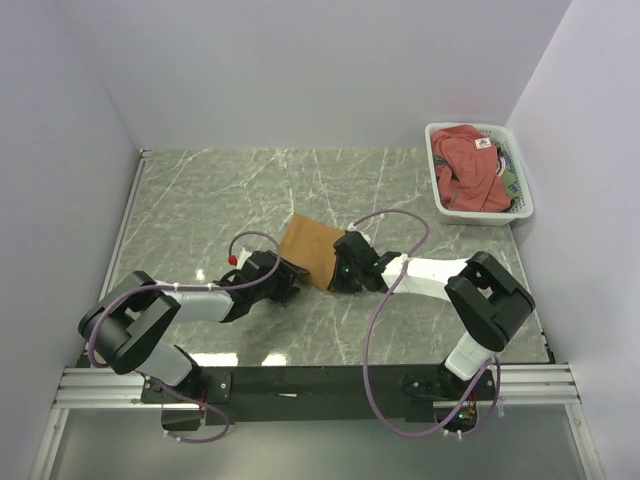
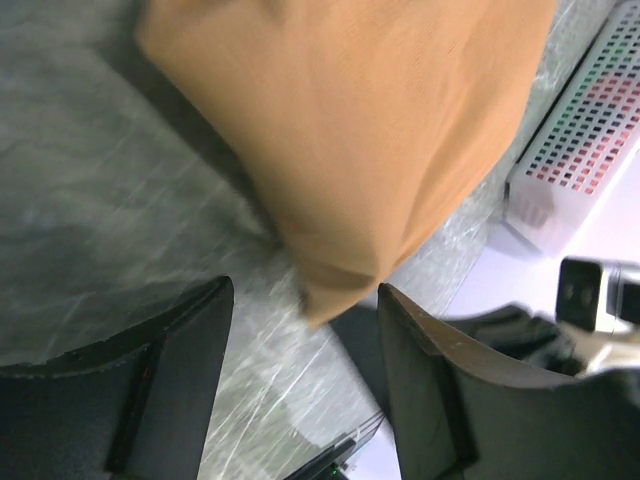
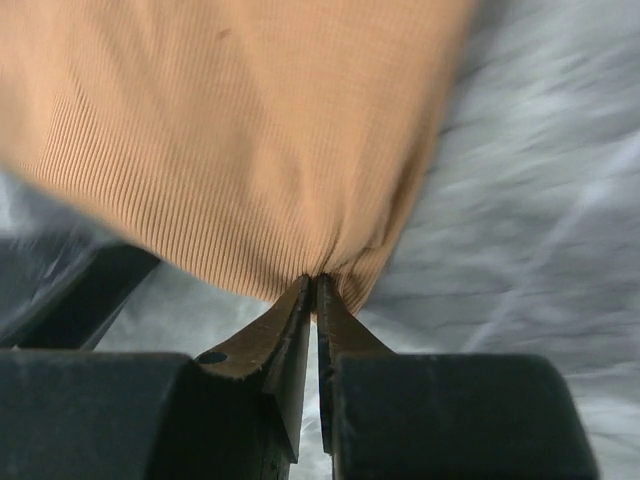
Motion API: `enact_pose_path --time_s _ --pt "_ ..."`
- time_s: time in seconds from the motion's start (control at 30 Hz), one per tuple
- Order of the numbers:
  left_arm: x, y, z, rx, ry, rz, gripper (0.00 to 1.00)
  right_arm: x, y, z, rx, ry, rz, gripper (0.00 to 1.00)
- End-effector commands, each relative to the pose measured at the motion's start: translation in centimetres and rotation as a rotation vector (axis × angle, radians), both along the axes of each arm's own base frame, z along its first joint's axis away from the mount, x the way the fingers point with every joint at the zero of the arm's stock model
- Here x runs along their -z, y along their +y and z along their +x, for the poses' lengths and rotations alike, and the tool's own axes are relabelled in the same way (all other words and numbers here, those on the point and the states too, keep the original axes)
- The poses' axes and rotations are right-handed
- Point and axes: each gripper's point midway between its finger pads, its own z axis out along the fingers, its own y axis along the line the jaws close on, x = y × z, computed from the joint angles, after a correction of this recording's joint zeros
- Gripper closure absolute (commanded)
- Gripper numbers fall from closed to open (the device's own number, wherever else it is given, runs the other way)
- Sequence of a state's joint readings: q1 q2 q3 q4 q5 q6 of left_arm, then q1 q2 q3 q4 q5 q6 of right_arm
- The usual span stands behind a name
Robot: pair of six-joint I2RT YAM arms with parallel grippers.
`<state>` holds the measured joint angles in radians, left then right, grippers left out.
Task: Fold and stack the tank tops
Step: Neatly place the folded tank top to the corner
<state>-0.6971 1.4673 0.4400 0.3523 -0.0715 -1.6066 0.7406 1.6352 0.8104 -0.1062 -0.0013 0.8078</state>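
A folded tan-brown tank top point(image 1: 306, 248) lies on the marble table, between my two grippers. My right gripper point(image 3: 315, 282) is shut on the near edge of this tan ribbed cloth point(image 3: 230, 130), which puckers at the fingertips. In the top view the right gripper point(image 1: 341, 273) sits at the cloth's right front corner. My left gripper point(image 2: 305, 320) is open just short of a hanging corner of the tan top point(image 2: 360, 130), with nothing clamped between its fingers. In the top view it point(image 1: 290, 281) is at the cloth's left front side. A rust-red tank top point(image 1: 468, 160) lies crumpled in the basket.
A white plastic mesh basket point(image 1: 478, 216) stands at the back right against the wall, also seen in the left wrist view as the basket point(image 2: 590, 130). White walls close in the table on three sides. Both arms' cables loop above the near half of the table.
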Motion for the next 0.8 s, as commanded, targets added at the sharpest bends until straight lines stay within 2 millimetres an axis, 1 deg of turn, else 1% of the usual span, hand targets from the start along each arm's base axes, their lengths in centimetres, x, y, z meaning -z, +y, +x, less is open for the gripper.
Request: enact_pose_path --time_s 0.0,0.1,0.2,0.23,0.27,0.33,0.37,0.4,0.43,0.47,0.5,0.57,0.6,0.63,0.67,0.7,0.77 --pt "0.7 0.2 0.6 -0.031 0.022 0.051 0.35 -0.8 2.0 -1.9 -0.048 0.019 0.061 0.87" --pt "1.3 0.4 0.6 -0.025 0.037 0.091 0.39 -1.8 3.7 -2.1 -0.070 0.021 0.116 0.88" --pt "1.9 1.2 0.6 -0.022 0.060 0.175 0.44 -2.8 4.8 -2.0 -0.081 0.013 0.150 0.88" --pt "2.0 1.7 0.6 -0.025 0.076 0.209 0.46 -2.9 5.0 -2.0 -0.085 0.015 0.159 0.88" --pt "2.2 2.3 0.7 -0.031 0.072 0.250 0.49 -3.1 5.1 -1.8 -0.081 0.014 0.164 0.88" --pt "1.5 2.8 1.6 -0.036 0.058 0.282 0.54 -3.7 5.3 -1.7 -0.085 0.007 0.166 0.88" --pt "2.2 4.0 1.0 -0.019 0.084 0.359 0.56 -3.8 5.3 -1.6 -0.087 -0.001 0.163 0.88" --pt "2.0 4.3 1.3 -0.014 0.081 0.383 0.57 -4.5 5.4 -1.4 -0.089 -0.014 0.171 0.88" --pt "1.4 4.6 2.4 -0.013 0.069 0.402 0.58 -4.7 5.3 -1.3 -0.087 -0.018 0.167 0.87" --pt "1.3 5.0 2.8 0.025 0.054 0.450 0.59 -5.0 5.2 -1.2 -0.092 -0.031 0.158 0.85" --pt "0.7 5.7 3.8 0.018 0.057 0.492 0.59 -5.9 5.4 -0.9 -0.095 -0.049 0.167 0.84" --pt "0.8 6.6 4.8 0.074 0.042 0.585 0.61 -6.7 5.0 -0.7 -0.099 -0.075 0.151 0.81" --pt "0.0 7.4 5.9 0.055 0.035 0.633 0.61 -7.9 5.1 -0.4 -0.100 -0.102 0.161 0.80" --pt "0.3 7.8 6.4 0.072 0.038 0.663 0.62 -8.2 4.7 -0.4 -0.097 -0.110 0.150 0.80" --pt "0.2 8.3 6.9 0.113 0.028 0.710 0.66 -8.8 4.5 -0.2 -0.103 -0.128 0.147 0.78" --pt "-0.3 9.3 8.2 0.092 0.026 0.758 0.69 -9.8 4.3 -0.1 -0.098 -0.158 0.151 0.78" --pt "-0.7 10.4 9.4 0.123 0.003 0.848 0.74 -10.7 3.7 0.2 -0.096 -0.181 0.145 0.78"
